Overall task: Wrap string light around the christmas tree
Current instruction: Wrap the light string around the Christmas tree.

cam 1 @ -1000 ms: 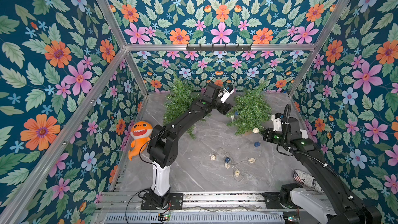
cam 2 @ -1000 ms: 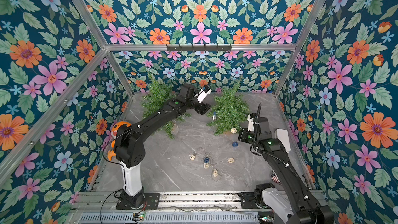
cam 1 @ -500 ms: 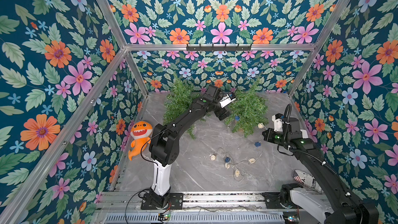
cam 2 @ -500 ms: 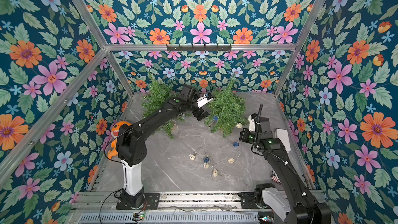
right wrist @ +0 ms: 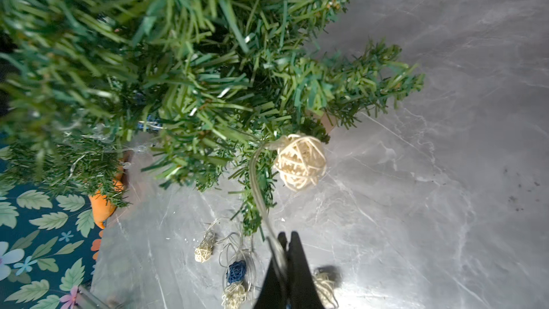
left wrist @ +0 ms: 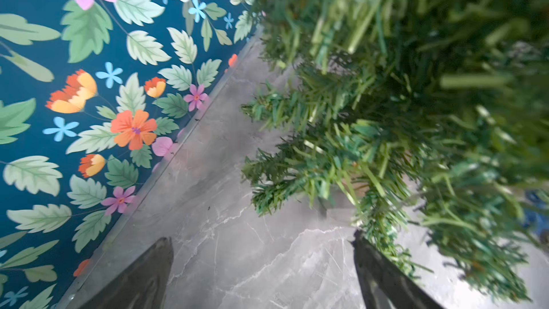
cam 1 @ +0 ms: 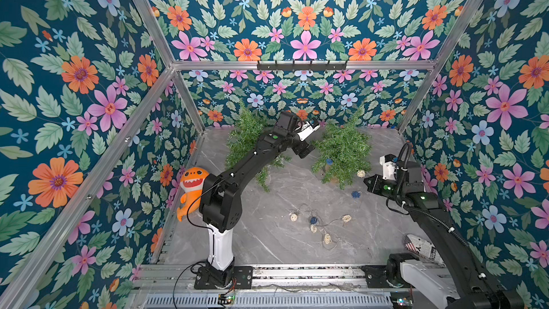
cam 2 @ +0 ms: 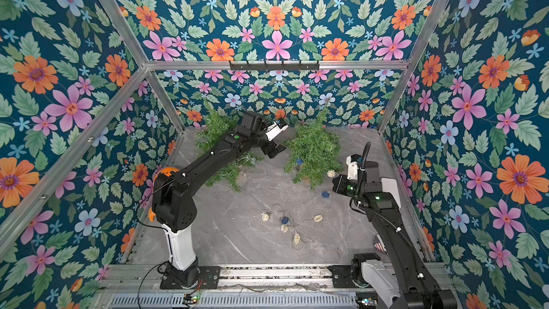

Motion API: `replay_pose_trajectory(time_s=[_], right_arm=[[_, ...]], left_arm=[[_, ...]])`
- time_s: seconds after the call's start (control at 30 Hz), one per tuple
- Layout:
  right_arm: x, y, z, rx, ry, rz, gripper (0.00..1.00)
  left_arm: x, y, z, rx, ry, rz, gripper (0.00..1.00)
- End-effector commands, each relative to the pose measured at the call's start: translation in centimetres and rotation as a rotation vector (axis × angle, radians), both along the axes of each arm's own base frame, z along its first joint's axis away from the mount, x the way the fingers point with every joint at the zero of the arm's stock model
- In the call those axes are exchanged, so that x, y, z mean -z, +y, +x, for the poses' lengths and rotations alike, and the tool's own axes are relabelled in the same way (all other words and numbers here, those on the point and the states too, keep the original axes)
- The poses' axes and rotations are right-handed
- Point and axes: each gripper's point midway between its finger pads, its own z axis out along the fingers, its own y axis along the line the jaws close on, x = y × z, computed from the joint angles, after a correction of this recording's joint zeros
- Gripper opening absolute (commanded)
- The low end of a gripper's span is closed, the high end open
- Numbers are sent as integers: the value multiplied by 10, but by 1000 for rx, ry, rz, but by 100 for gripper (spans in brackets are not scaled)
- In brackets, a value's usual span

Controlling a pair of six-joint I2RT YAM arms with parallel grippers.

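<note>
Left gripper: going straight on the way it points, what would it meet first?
Probably the lower branches of the Christmas tree; one finger of the open left gripper is at the foliage. Bare table shows between its fingers; depth unclear.

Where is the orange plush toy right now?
In a top view the orange plush toy sits by the left wall, beside the left arm elbow.

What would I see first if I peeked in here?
The bright flowery walls all around, then two green trees at the back of the grey floor. An orange toy sits beside the left arm. A string light of little woven balls lies on the floor, and the right gripper pinches its wire by a tree.
</note>
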Motion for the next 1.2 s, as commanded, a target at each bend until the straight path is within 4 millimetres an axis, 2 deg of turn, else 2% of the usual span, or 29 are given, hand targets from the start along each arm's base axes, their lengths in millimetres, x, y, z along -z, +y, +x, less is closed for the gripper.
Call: replay_pose_trajectory(time_s=[0.0, 0.17, 0.37, 0.47, 0.57, 0.63, 0.7, 0.9, 1.17], right_arm=[[1, 5, -6, -25, 17, 19, 0], [-8, 15, -23, -96, 44, 52, 0], [6, 27, -44, -161, 131, 100, 0], [26, 29, -50, -177, 202, 108, 0], [42, 27, -51, -164, 269, 96, 0], [40, 18, -43, -119, 249, 52, 0], [28, 6, -32, -83, 203, -24, 0], [-16, -11, -7, -85, 105, -193, 0], [-82, -12, 31, -113, -48, -268, 0]], left_arm=[[-18, 5, 10, -94, -8, -83, 92], [-38, -2, -4, -88, -9, -181, 90], [-45, -2, -22, -100, -23, -242, 90], [-47, -1, -31, -99, -16, -271, 90], [-45, -2, -38, -91, -1, -298, 89], [-43, -2, -40, -92, 5, -314, 89], [-41, -4, -43, -87, 11, -328, 89], [-37, -5, -41, -82, -2, -329, 89], [-40, -13, -38, -41, -15, -352, 89]])
